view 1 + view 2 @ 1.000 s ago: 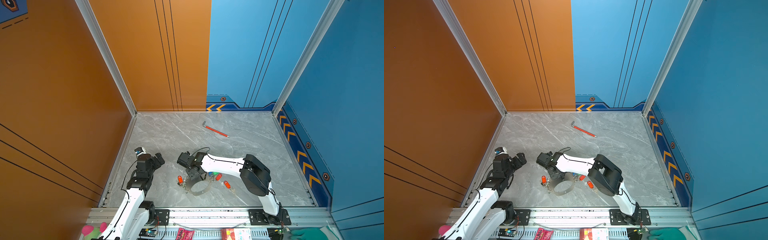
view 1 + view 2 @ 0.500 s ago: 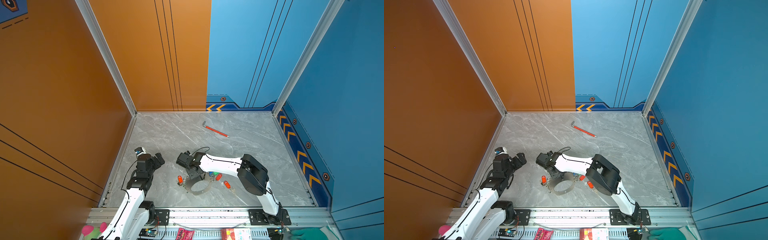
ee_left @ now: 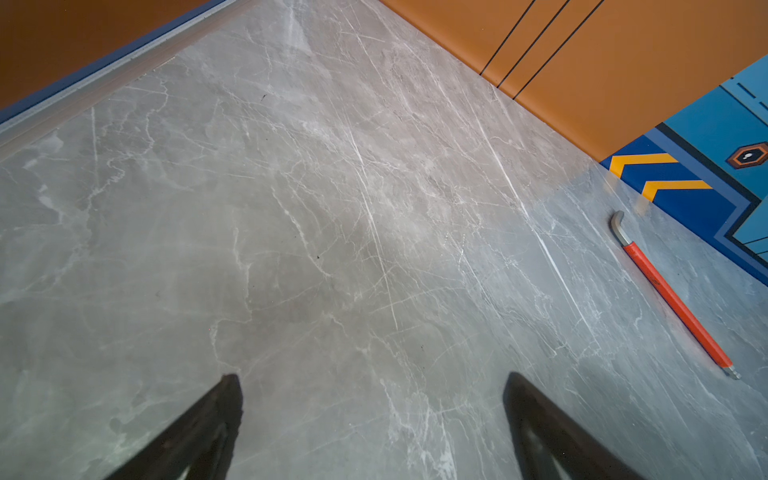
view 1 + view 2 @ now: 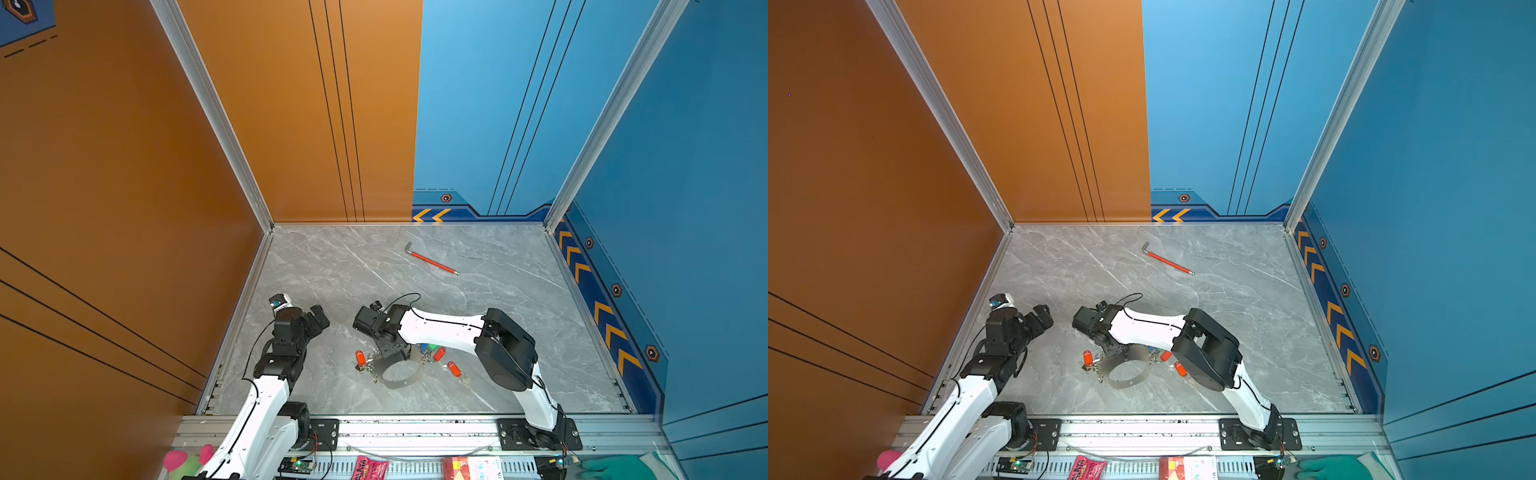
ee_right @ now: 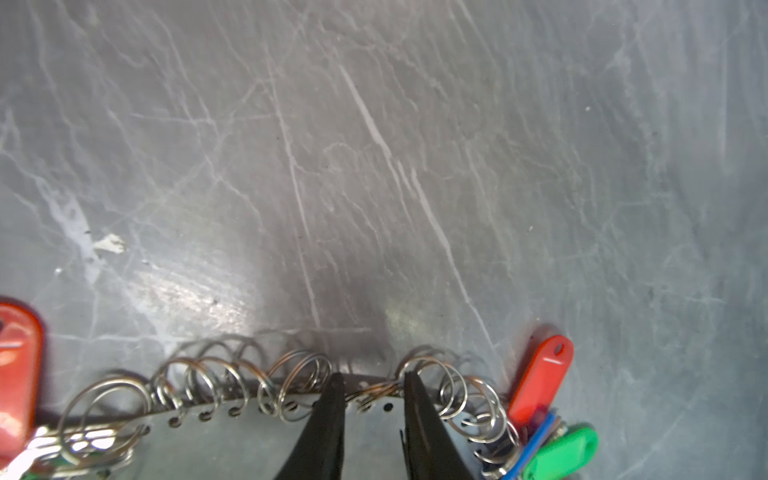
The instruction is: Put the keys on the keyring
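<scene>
Left gripper (image 4: 318,318): mine, jaws spread wide with nothing between them. It hangs over bare table (image 4: 332,270) near the left wall, well apart from the keyring.
Left wrist view: my left gripper (image 3: 372,376) shows grey marble only, with the hex wrench (image 3: 673,299) far off by the blue wall.
Right gripper (image 5: 372,386): mine, lying across the middle with its tips down at the keyring (image 5: 232,440) rim.
Right jaws: a narrow gap, with one small ring of the chain lying in it. Whether I press on it I cannot tell.
Keyring position: a grey band on the table near the front edge, seen in both top views (image 4: 401,380) (image 4: 1127,380), directly under my right wrist.
Keys (image 5: 540,378): orange, blue and green tags are bunched at one end of the chain, just beside my right fingers.
Second orange tag (image 5: 16,374): at the opposite end of the chain.
Third orange tag (image 4: 454,368): on the table just beside the band, on its right.
Threading: I cannot tell which keys sit on a ring.
Hex wrench position: red-sleeved, alone toward the back wall.
</scene>
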Available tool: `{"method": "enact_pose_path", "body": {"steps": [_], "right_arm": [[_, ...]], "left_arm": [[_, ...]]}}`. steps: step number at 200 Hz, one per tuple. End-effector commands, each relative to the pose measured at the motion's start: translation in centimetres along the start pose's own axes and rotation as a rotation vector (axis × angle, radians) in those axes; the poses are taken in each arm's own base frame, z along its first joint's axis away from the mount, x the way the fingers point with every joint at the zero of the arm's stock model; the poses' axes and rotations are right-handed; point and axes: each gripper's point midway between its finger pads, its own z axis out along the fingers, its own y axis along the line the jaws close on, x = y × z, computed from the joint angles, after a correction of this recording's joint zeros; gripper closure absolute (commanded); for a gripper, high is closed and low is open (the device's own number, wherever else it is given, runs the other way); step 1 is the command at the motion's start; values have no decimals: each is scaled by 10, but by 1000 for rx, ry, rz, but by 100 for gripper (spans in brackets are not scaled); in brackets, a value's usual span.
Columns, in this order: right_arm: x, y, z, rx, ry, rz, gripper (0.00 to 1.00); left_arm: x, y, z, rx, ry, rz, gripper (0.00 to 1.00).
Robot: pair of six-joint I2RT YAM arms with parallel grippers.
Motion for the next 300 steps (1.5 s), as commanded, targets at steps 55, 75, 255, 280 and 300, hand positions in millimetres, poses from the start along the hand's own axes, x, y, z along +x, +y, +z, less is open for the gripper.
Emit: {"method": "enact_pose_path", "body": {"steps": [55, 75, 255, 280, 300], "right_arm": [[2, -12, -9, 53, 3, 13, 77], [4, -15, -13, 71, -5, 13, 79], [4, -38, -25, 38, -41, 129, 70], [8, -39, -17, -37, -16, 189, 74], [8, -41, -13, -52, -8, 212, 74]], "left_arm": [[5, -4, 1, 23, 16, 19, 2], [4, -3, 1, 21, 15, 19, 2], [3, -5, 0, 26, 12, 19, 2], [4, -5, 1, 25, 16, 21, 2], [4, -5, 1, 25, 16, 21, 2]]}}
